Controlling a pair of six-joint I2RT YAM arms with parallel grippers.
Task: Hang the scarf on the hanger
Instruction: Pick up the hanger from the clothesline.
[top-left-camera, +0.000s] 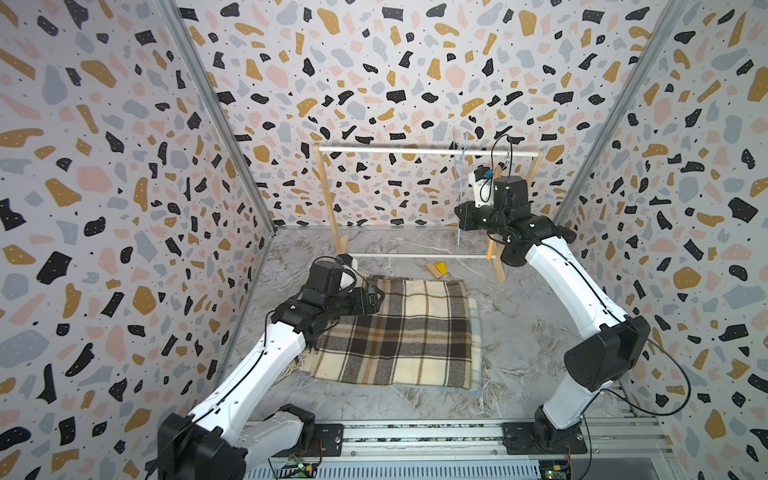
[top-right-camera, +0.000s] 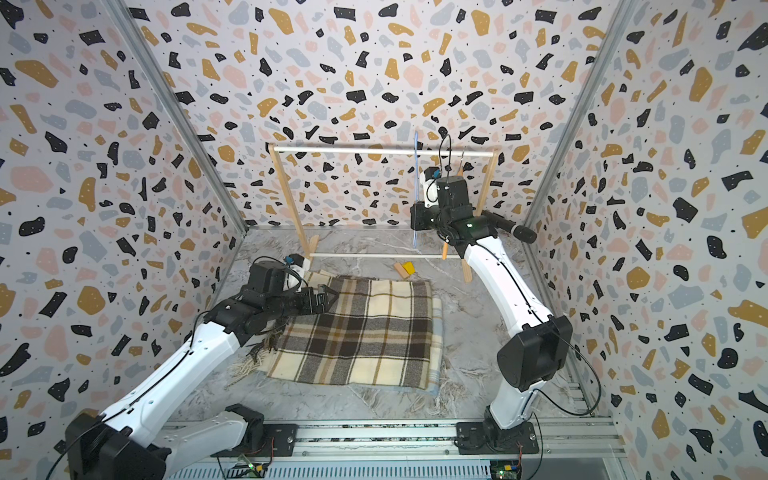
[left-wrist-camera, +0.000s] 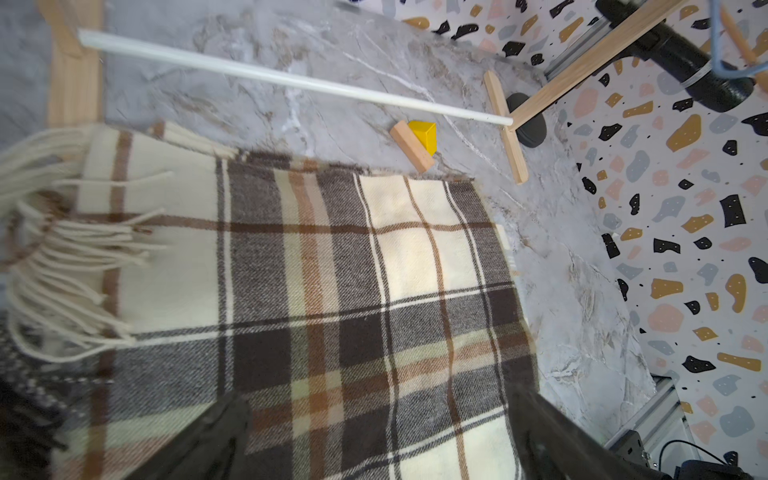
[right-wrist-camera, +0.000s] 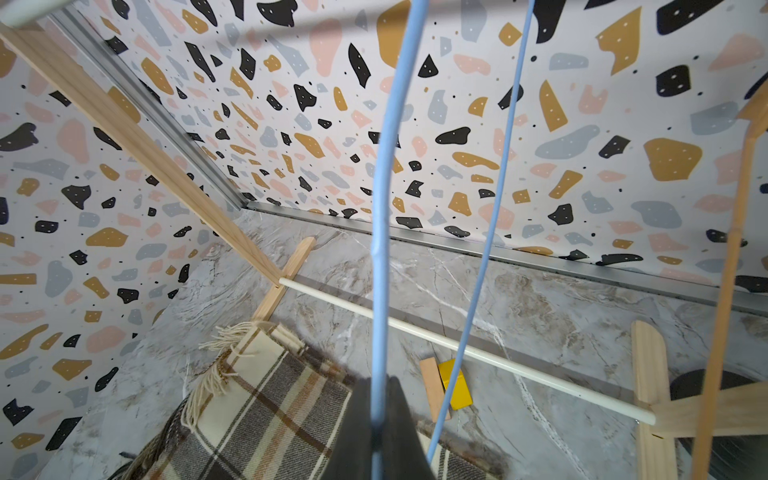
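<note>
Right end effector (right-wrist-camera: 380, 382) is clamped on the lower wire of the blue hanger (right-wrist-camera: 376, 224); the wrist view shows both jaws pressed flat against the wire with no gap. The hanger hangs from the top rail of the rack (top-left-camera: 415, 151), towards the rail's right end, and is seen edge-on in both top views (top-right-camera: 415, 166). Left end effector (top-left-camera: 376, 297) is spread wide and holds nothing. It hovers low over the far left corner of the scarf (top-left-camera: 399, 332), with one finger (left-wrist-camera: 224, 436) on either side of the plaid in its wrist view; we cannot tell whether the tips touch the cloth. The scarf lies folded flat on the surface (top-left-camera: 519, 332), in front of the rack and apart from it, with its fringe at the left edge. None of it is on the hanger yet. We judge the step in hand to be the pick-up stage: hanger secured, scarf not yet gripped. The next move likely calls for the left end effector to drop onto the folded edge and pinch all the layers, not just the top one. It must then lift high enough that the cloth clears the lower rail. The right end effector should keep the hanger steady and its opening facing the scarf. Risk: the thin wire could twist in the grip, or the hook could slip off the rail.
</note>
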